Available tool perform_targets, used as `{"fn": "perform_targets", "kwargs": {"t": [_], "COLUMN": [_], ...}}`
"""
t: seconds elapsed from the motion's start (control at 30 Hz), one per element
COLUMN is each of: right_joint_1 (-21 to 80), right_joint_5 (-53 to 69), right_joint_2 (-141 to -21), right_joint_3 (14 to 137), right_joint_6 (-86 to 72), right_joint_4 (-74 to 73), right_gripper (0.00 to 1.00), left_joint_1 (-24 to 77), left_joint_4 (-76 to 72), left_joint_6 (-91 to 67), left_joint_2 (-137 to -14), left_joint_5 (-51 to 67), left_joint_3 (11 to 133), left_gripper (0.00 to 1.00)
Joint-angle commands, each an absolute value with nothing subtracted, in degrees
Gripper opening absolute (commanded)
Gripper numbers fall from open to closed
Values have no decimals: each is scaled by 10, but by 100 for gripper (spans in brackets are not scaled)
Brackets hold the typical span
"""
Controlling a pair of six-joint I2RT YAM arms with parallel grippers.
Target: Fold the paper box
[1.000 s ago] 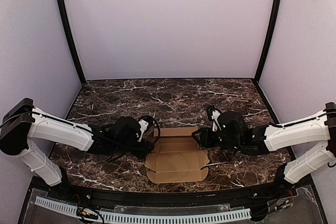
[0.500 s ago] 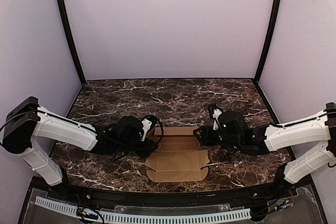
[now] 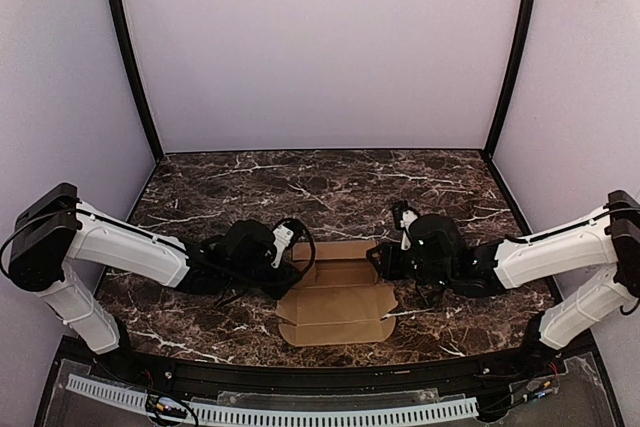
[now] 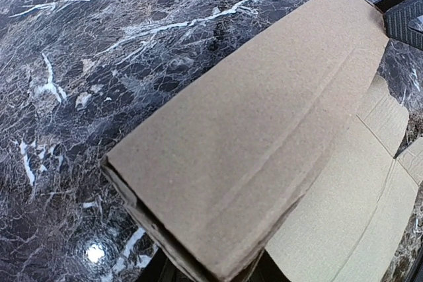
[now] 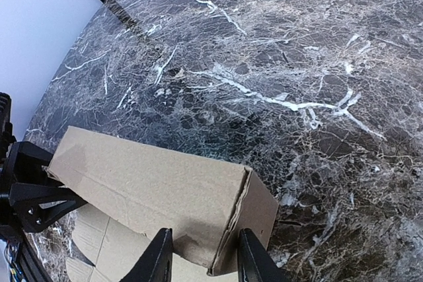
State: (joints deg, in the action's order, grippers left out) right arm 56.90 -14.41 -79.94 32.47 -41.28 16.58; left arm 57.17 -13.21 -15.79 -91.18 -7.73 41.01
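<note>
Brown cardboard, creased and unprinted: the paper box point(image 3: 338, 299) lies on the dark marble bench point(image 3: 330, 182) between the two arms. Its near panels lie flat, with small tabbed flaps at the sides, and its far strip is folded up into a low hollow wall point(image 5: 152, 179). The left fingers point(image 3: 297, 269) are part open at that wall's left end. The right fingers point(image 3: 377, 260) pinch its right end, and the right wrist view shows the wall's open end sitting between them.
</note>
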Motion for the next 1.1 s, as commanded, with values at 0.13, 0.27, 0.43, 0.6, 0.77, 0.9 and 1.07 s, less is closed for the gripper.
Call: {"fn": "perform_targets", "kwargs": {"t": [0.13,0.27,0.43,0.6,0.77,0.9,1.07], "right_joint_1": [568,573,579,584,587,588,591], "right_joint_5": [-130,-123,-117,-111,-107,-100,-97], "right_joint_2": [-809,-816,-824,-828,-824,-817,-808], "right_joint_3": [328,327,326,324,318,313,317], "right_joint_6": [-418,-422,-428,-434,-442,-450,-452], "right_joint_4": [188,199,211,218,226,231,226], "right_gripper": [31,31,31,30,29,28,29], "left_joint_1": [574,574,574,575,575,574,575], "left_joint_4": [-158,-169,-187,-219,-271,-319,-360], "left_joint_6": [-151,-160,-171,-172,-164,-156,-144], "left_joint_2": [-925,-936,-953,-963,-975,-976,-988], "left_joint_5": [-74,-94,-138,-179,-195,-198,-181], "left_joint_3": [419,421,428,424,409,390,386], "left_gripper": [30,36,38,38,34,27,18]}}
